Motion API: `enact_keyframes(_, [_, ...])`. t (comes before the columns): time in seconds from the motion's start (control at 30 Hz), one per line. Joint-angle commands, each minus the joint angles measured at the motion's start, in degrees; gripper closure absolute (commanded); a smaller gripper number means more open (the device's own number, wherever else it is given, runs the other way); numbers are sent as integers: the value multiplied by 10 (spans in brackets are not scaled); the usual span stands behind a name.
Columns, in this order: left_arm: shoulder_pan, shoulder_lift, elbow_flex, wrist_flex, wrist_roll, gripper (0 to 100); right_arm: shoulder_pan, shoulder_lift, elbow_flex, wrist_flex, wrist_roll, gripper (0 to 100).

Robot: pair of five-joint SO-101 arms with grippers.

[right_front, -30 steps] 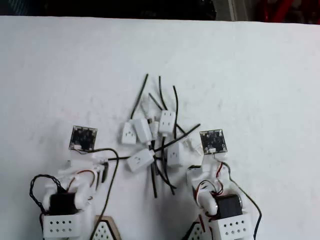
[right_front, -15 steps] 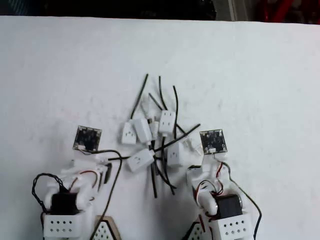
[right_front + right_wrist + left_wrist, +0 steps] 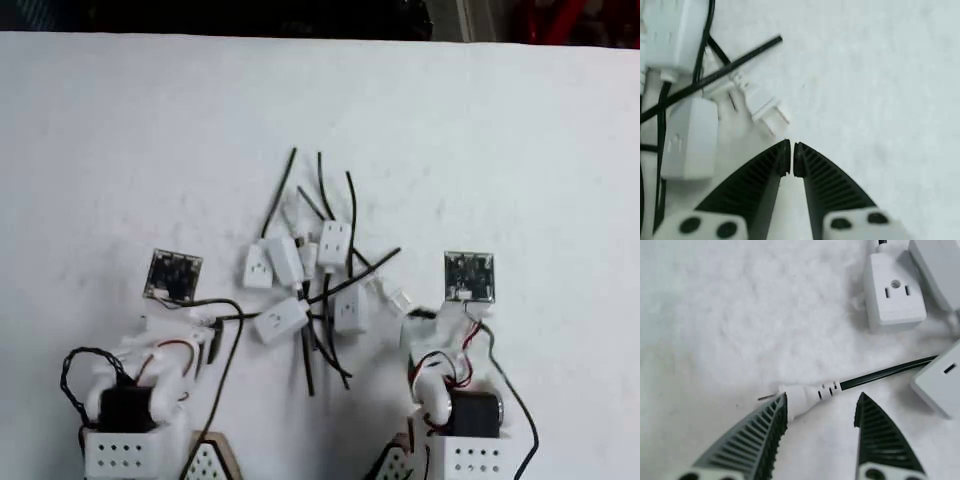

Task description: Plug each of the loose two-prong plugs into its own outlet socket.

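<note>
White table (image 3: 520,150) w/ dark bkgd strip (image 3: 200,15) at far edge

Table (image 3: 715,315): white, matt, slightly rough, cloth-like grain.
Plug (image 3: 802,394): white plastic, smooth, ridged collar; prong (image 3: 767,398) thin grey metal.
Cable (image 3: 885,374): black sheath, slight gloss.
Outlet socket (image 3: 892,292): white plastic, smooth, half-matt.
Left gripper (image 3: 820,402), right gripper (image 3: 791,150): black plastic fingers, ribbed, matt; white plastic base.

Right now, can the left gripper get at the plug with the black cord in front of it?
Probably yes. The left gripper is open and the plug lies on the table between its fingers, against one of them. Nothing covers it.
</note>
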Motion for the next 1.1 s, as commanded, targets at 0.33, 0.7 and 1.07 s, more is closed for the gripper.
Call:
enact_keyframes(0.33, [1, -8, -66, -18, 2, 792, -29, 2, -152, -58, 185, 978])
enact_keyframes(0.7, [1, -8, -65, -11, -130, 959, -125, 391, -347, -29, 185, 927])
enact_keyframes(1.07, [1, -8, -42, -25, -130, 853, -131, 776, -488, -28, 283, 851])
